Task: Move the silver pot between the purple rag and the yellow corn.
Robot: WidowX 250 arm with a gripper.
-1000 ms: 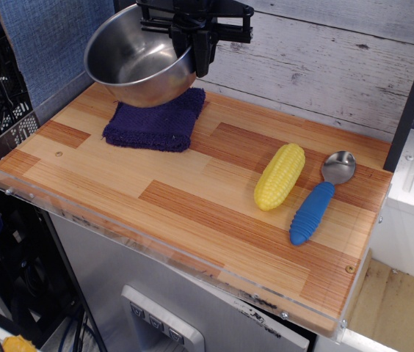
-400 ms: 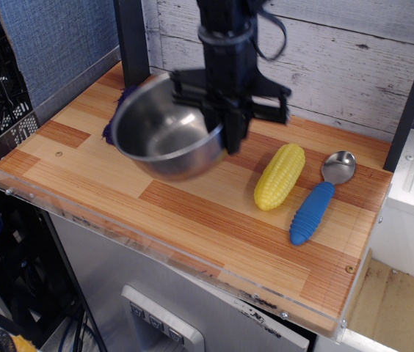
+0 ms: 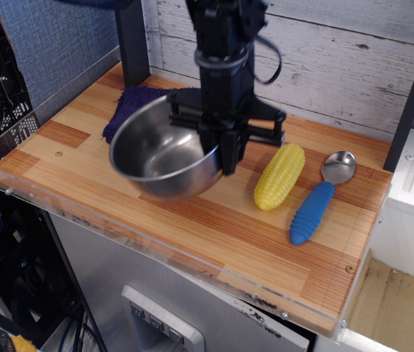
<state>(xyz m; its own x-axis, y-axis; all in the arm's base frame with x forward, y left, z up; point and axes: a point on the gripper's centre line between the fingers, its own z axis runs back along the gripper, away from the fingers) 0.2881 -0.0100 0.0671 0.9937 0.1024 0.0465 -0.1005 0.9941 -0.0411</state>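
Now I see the gripper point(image 3: 222, 150) in the upper middle of the frame, black and angular, with its jaws clenched on the right side of the rim of the silver pot point(image 3: 164, 150). The pot is a round, shiny steel bowl with a rolled rim and a smooth inside that reflects the light. It is tilted a little, its open mouth turned toward the upper left, and I cannot tell if its bottom touches the board or hangs just above it.

The pot sits in the middle left of the frame. Behind it, toward the upper left, the purple rag point(image 3: 128, 108) shows only partly; it is dark, knitted and rough in texture, and the pot hides its near part. To the right of the pot lies the yellow corn point(image 3: 280, 176), a bright plastic cob with rows of small bumps, placed diagonally and close to the gripper but apart from the pot.

Further right lies a spoon point(image 3: 320, 198) with a thick blue ribbed handle and a small metal head, just beside the corn.

The rag, corn and spoon rest on a wooden table point(image 3: 192, 220) made of striped light and reddish planks, with a clear plastic edge along the lower left.
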